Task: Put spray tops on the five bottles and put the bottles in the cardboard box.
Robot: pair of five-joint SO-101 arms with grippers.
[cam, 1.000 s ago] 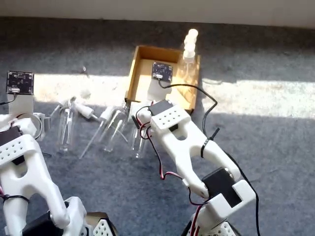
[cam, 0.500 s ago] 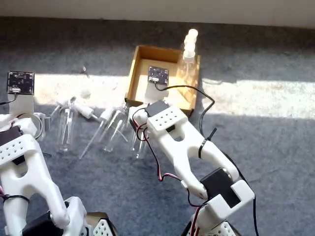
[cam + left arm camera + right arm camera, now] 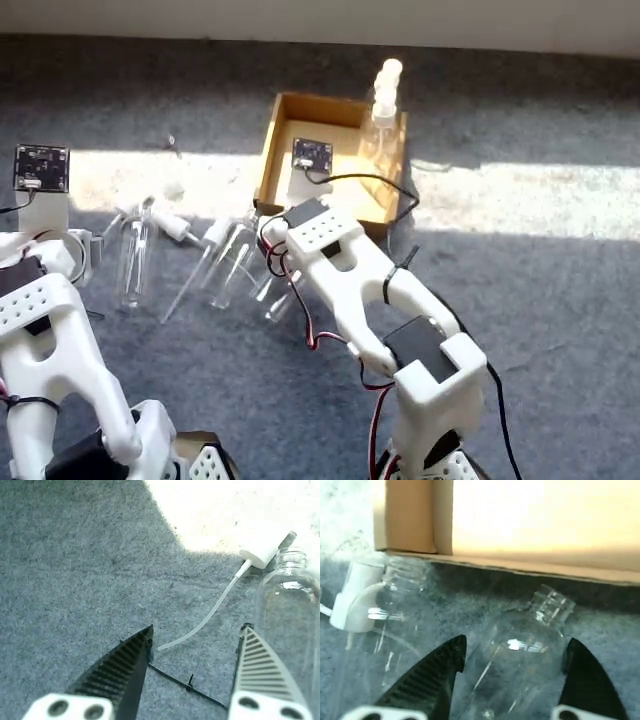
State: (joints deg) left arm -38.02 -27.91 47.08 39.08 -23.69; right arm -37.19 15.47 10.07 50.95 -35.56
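The cardboard box [image 3: 275, 150] lies at the far middle of the carpet; a clear bottle with a white spray top [image 3: 385, 98] stands at its far right corner. Three uncapped clear bottles [image 3: 134, 258] [image 3: 233, 262] [image 3: 276, 292] lie in front of it, with loose spray tops [image 3: 172, 226] among them. My right gripper [image 3: 515, 642] is open, its fingers on either side of one lying bottle [image 3: 520, 660] just before the box wall [image 3: 520, 530]. My left gripper [image 3: 197, 628] is open over carpet, beside a bottle [image 3: 290, 595] and a spray top [image 3: 260, 555].
The grey carpet has a bright sunlit band across it at the box. A thin black cable tie [image 3: 185, 682] lies on the carpet under the left gripper. The right arm's black wire [image 3: 385, 180] loops over the box. Open carpet extends to the right of the box.
The right arm has swung left and its wrist has come toward the lying bottles in front of the box. The left arm has stayed still.
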